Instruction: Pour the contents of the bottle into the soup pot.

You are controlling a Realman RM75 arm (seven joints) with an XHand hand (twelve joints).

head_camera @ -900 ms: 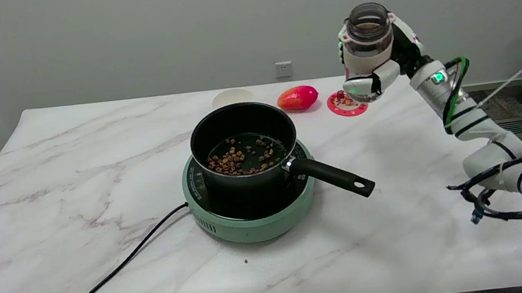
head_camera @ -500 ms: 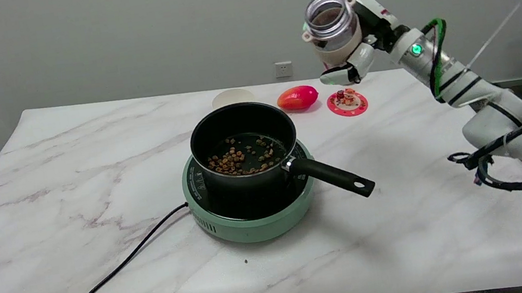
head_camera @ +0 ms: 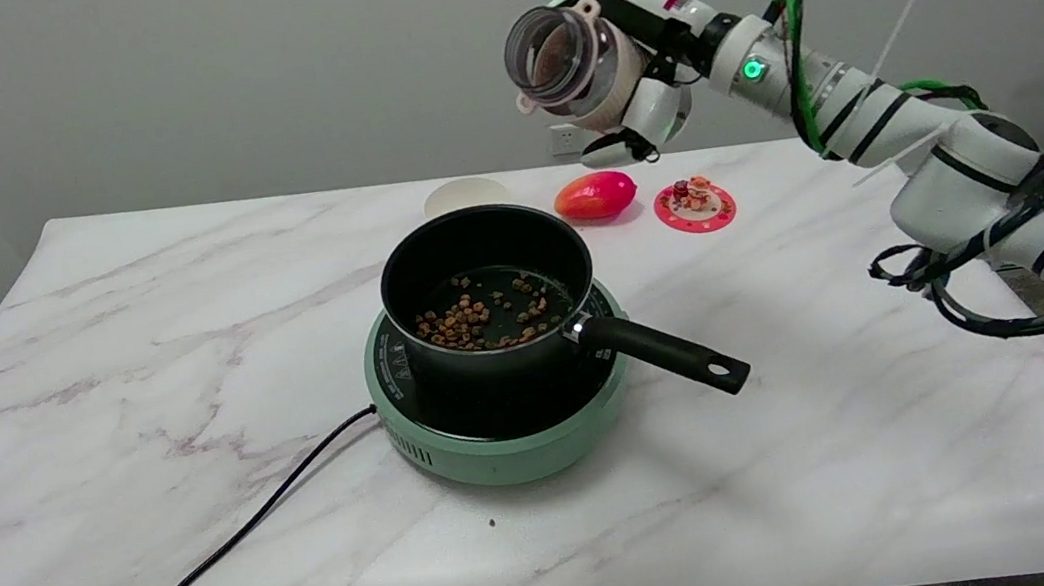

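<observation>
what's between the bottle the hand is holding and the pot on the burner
Nothing: in the head view only open air separates the tilted bottle, held by the right hand, from the pot below it.

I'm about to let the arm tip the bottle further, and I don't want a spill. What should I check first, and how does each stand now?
1. Right hand grips the bottle firmly: ok, fingers wrap its body.
2. Bottle cap off: ok, the mouth is open.
3. Bottle mouth above the soup pot: cannot tell; one view, and it looks up and to the right of the rim.
4. Pot seated on the green cooker: ok.
5. Pot handle out of the arm's way: ok.
6. Contents left in the bottle: cannot tell.
</observation>
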